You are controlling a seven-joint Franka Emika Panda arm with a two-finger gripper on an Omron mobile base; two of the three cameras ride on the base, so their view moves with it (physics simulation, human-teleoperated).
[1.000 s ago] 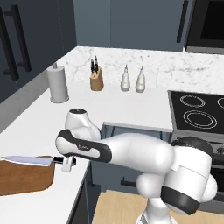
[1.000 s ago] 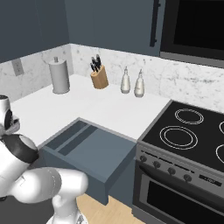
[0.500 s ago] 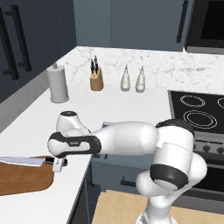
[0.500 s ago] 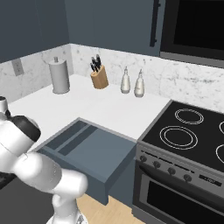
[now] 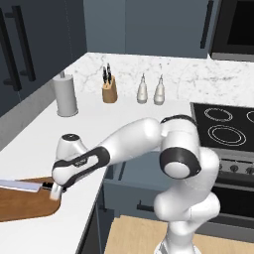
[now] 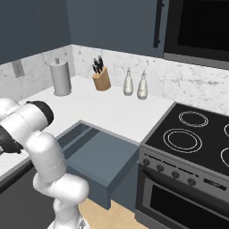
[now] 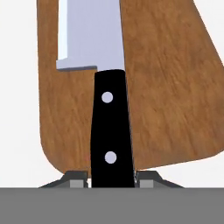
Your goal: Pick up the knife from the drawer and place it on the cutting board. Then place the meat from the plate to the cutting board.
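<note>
My gripper (image 5: 55,191) is shut on the black handle of the knife (image 5: 22,185), low over the right end of the brown cutting board (image 5: 20,207) at the counter's front left. In the hand view the knife (image 7: 109,127) runs straight away from me, its silver blade lying over the cutting board (image 7: 170,87); the fingertips (image 7: 76,178) press the handle from both sides. Whether the blade touches the wood I cannot tell. The drawer (image 6: 96,156) stands pulled open under the counter. The meat and the plate are out of view.
At the back of the white counter (image 5: 124,114) stand a paper towel roll (image 5: 66,94), a knife block (image 5: 109,89) and two bottles (image 5: 151,91). A black stove (image 5: 223,129) is to the right. The board's right end lies close to the counter's edge.
The hand has carried the knife a little further left and down over the board, and the arm's elbow has risen higher. The grip has not changed.
</note>
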